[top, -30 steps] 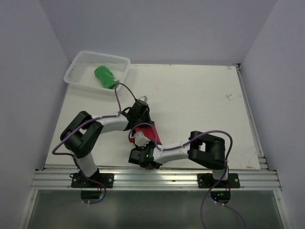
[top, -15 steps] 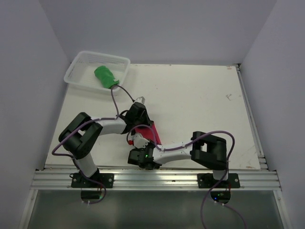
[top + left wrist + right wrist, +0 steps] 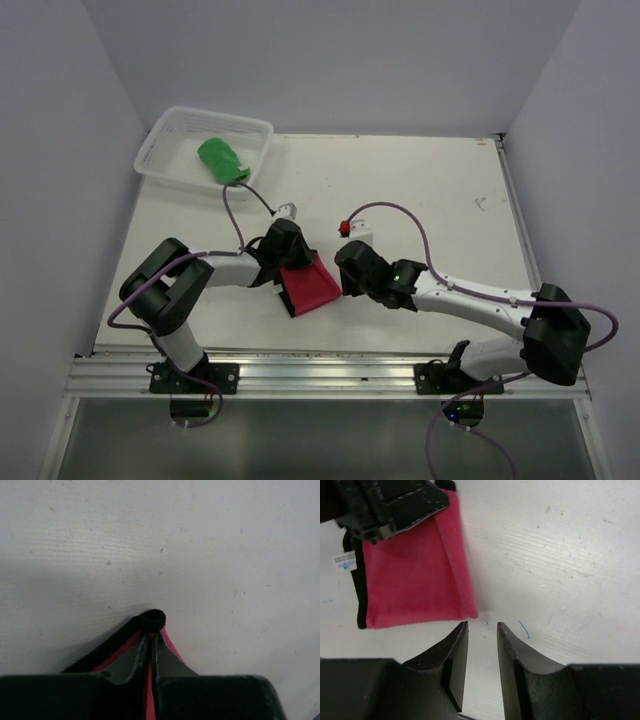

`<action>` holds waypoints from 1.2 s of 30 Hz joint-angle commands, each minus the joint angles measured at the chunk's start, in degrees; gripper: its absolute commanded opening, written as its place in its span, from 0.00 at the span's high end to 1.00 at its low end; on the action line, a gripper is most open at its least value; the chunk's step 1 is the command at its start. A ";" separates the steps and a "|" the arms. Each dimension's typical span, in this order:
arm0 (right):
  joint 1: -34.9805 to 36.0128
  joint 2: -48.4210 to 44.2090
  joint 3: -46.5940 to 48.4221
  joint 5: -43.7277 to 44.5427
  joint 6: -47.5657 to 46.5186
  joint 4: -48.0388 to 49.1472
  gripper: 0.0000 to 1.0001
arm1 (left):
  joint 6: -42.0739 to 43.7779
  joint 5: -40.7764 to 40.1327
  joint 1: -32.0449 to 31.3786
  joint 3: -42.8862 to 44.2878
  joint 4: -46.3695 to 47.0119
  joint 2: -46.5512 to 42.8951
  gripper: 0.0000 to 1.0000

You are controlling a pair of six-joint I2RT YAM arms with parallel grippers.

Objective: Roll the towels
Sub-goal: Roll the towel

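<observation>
While basket (image 3: 180, 135) holds green towel (image 3: 222, 162) | left gripper (image 3: 151, 642) — clamped on red towel (image 3: 308, 287) | right gripper (image 3: 482, 630) — parted

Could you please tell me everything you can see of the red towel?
The red towel is soft, fleecy cloth with dark edging and a small white tag, folded and lying on the white table near the arms. The left end effector is shut on one edge. The right end effector stands open just off a corner, not touching.
</observation>
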 commanded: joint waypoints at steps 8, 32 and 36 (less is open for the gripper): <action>-16.82 1.99 -11.33 -26.32 18.27 17.42 0.66 | -0.38 -5.04 0.93 -4.12 -3.49 -0.20 1.00; -18.76 10.25 -12.05 -33.27 19.95 26.84 0.64 | -1.87 -6.97 0.06 -5.17 -3.22 -0.72 1.00; -18.67 10.96 -12.49 -34.07 20.47 27.90 0.64 | -2.31 -9.07 -0.38 -5.52 -3.84 -1.25 1.00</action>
